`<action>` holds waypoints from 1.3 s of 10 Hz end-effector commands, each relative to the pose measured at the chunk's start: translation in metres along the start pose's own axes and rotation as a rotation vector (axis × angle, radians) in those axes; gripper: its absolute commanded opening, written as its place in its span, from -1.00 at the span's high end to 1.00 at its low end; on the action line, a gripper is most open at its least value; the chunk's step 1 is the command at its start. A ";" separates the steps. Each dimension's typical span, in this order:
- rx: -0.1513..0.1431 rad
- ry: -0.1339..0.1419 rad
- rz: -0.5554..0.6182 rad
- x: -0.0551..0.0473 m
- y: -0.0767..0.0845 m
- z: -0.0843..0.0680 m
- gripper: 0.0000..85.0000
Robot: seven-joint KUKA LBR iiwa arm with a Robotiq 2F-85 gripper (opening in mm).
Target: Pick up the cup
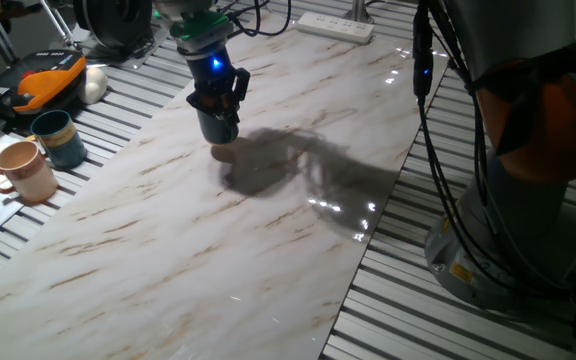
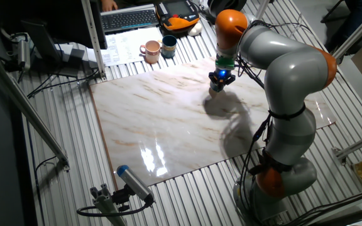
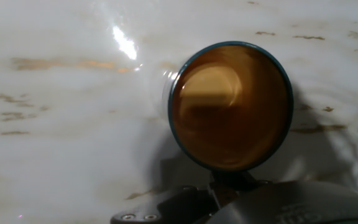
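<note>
The cup (image 1: 218, 128) is a dark navy mug with an orange-tan inside. It hangs above the far middle of the marble board (image 1: 168, 250), held in my gripper (image 1: 218, 104). The black fingers come down onto it from above and close on it. In the hand view the cup (image 3: 229, 106) fills the centre, mouth up, and my gripper (image 3: 229, 183) clamps its near side at the bottom edge. The handle is hidden. A shadow lies beside the cup's base, and the cup does not touch the board. In the other fixed view the cup (image 2: 215, 86) hangs below the gripper (image 2: 220, 76).
A teal mug (image 1: 58, 137) and a pinkish-tan mug (image 1: 26, 170) stand off the board at the left, also in the other fixed view (image 2: 168, 45) (image 2: 150, 50). An orange-black device (image 1: 38, 80) lies behind them. A power strip (image 1: 336, 25) is at the far edge. The robot base (image 1: 528, 200) is at the right.
</note>
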State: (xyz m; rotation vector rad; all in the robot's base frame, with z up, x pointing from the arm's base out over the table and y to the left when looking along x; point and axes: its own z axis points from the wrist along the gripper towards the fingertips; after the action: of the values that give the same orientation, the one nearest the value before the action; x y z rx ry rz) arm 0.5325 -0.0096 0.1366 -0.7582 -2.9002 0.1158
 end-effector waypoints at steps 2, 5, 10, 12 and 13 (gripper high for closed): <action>0.000 -0.003 0.002 0.005 0.004 0.000 1.00; 0.004 -0.010 -0.004 0.012 0.008 0.000 1.00; 0.009 -0.019 -0.012 0.019 0.014 -0.002 1.00; 0.018 -0.028 -0.009 0.020 0.016 -0.004 1.00; 0.020 -0.029 -0.007 0.021 0.017 -0.005 1.00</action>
State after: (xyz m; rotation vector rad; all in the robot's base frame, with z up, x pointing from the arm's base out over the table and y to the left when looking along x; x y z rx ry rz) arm 0.5232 0.0157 0.1418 -0.7502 -2.9243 0.1553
